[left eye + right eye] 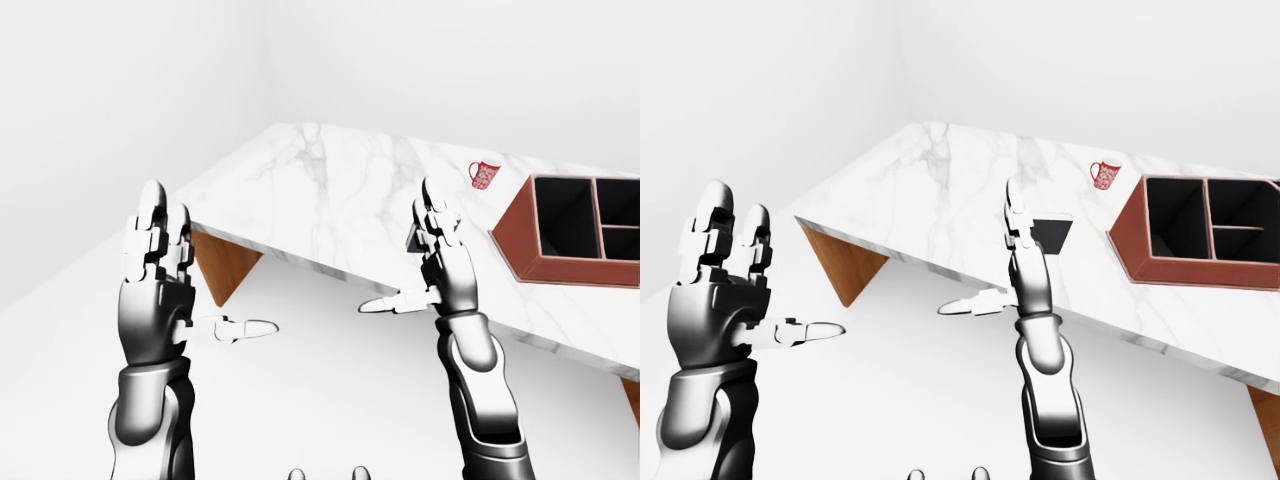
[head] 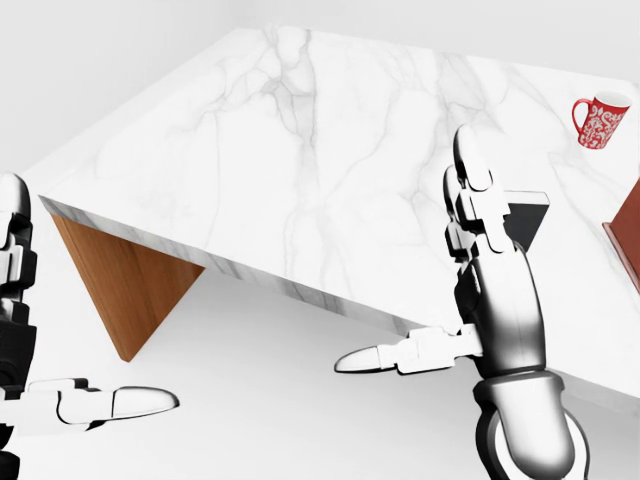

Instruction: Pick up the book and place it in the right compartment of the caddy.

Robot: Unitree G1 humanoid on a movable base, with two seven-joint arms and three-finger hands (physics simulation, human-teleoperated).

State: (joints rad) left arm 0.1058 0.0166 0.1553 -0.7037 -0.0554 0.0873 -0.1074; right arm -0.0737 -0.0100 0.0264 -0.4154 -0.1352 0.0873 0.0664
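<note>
Both chrome three-finger hands were raised with fingers spread and thumbs pointing sideways, neither holding anything. The left hand (image 1: pixel 158 290) stood at the lower left of the left-eye view, over the pale floor (image 1: pixel 330 380) and apart from the white marble-topped table (image 1: pixel 330 190). The right hand (image 1: pixel 1025 270) stood near the centre of the right-eye view, its upright fingers overlapping the table's near edge in the picture; whether it touched the table could not be told.

The black rectangular book (image 1: pixel 1052 233) stood upright on the marble just right of the right hand's fingers in the right-eye view. In the head view only its right portion showed, the rest hidden behind the fingers. No finger closed round it.

The reddish-brown box-shaped caddy with black-lined compartments (image 1: pixel 1200 262) sat on the table at the right edge of the right-eye view, well apart from the book. A divider split its interior into compartments.

The red-and-white patterned mug (image 2: pixel 600 121) stood upright at the upper right of the head view, near the table's top edge, above the book and left of the caddy.

The table's wooden brown base (image 2: pixel 120 285) showed under its left corner.
</note>
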